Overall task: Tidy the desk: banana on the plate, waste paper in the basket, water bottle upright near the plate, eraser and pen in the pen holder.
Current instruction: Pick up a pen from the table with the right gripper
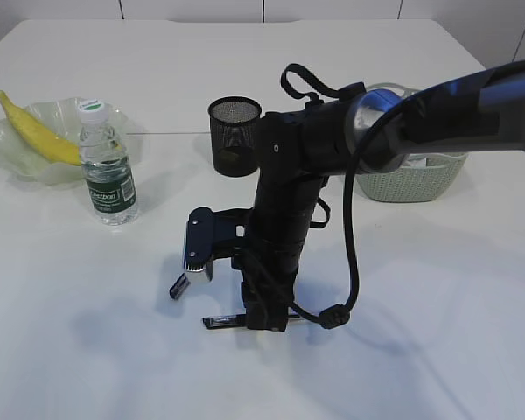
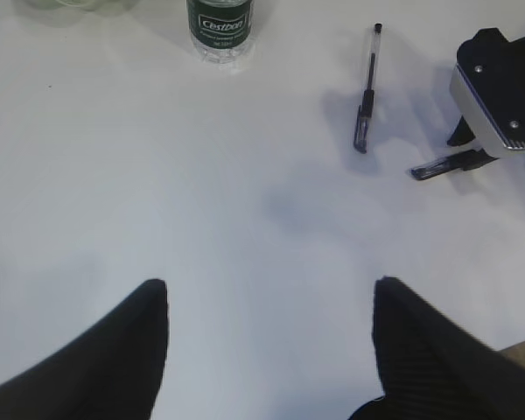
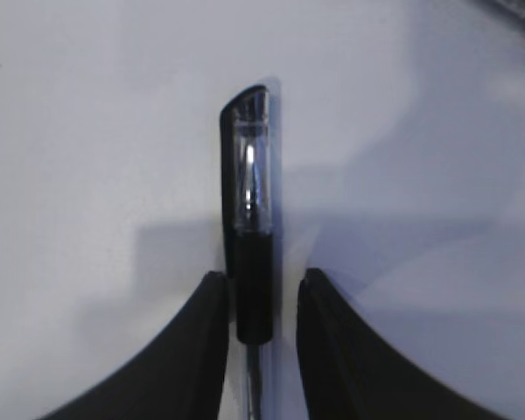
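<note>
A: Where's the pen?
B: Low in the frame's middle, flat on the desk (image 1: 402, 350). The right gripper (image 3: 258, 302) stands over one pen (image 3: 249, 236), its fingers (image 3: 206, 341) flanking the cap; whether they pinch it, I cannot tell.
A: The left gripper (image 2: 271, 337)?
B: Spread wide, holding nothing. A second pen (image 2: 366, 87) lies upper right in its view.
A: Everything else?
B: Banana (image 1: 35, 129) on the plate (image 1: 9, 157), upper left; water bottle (image 1: 108, 166) upright beside it; pen holder (image 1: 234, 136) centre; basket (image 1: 411, 179) right.

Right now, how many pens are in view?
2. One pen lies loose on the desk, right of the bottle. The other pen lies between the right gripper's fingers. The pen holder may hide more.
</note>
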`<action>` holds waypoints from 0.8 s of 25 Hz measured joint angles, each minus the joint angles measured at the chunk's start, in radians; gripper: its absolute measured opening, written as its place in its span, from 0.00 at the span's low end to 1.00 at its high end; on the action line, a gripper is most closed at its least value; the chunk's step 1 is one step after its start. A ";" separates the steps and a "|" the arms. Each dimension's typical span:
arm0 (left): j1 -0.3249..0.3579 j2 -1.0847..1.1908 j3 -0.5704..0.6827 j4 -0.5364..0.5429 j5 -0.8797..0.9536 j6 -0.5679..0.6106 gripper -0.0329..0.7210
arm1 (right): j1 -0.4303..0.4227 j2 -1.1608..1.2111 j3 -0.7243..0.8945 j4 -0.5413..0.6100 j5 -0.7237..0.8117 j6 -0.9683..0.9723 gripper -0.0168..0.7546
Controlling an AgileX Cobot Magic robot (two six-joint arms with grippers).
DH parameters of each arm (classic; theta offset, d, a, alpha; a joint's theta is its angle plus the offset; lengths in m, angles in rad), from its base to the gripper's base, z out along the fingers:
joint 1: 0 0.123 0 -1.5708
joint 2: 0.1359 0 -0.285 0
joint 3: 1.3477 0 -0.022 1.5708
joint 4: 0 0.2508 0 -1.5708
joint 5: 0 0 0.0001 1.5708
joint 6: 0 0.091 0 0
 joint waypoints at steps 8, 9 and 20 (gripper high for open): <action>0.000 0.000 0.000 0.000 0.000 0.000 0.73 | 0.000 0.000 0.000 0.004 0.022 0.001 0.28; 0.000 0.000 0.000 0.000 0.000 0.000 0.73 | 0.000 0.000 0.000 0.004 0.024 0.001 0.27; 0.000 0.000 0.000 0.000 0.000 0.000 0.73 | 0.000 0.000 0.000 0.006 0.033 0.001 0.12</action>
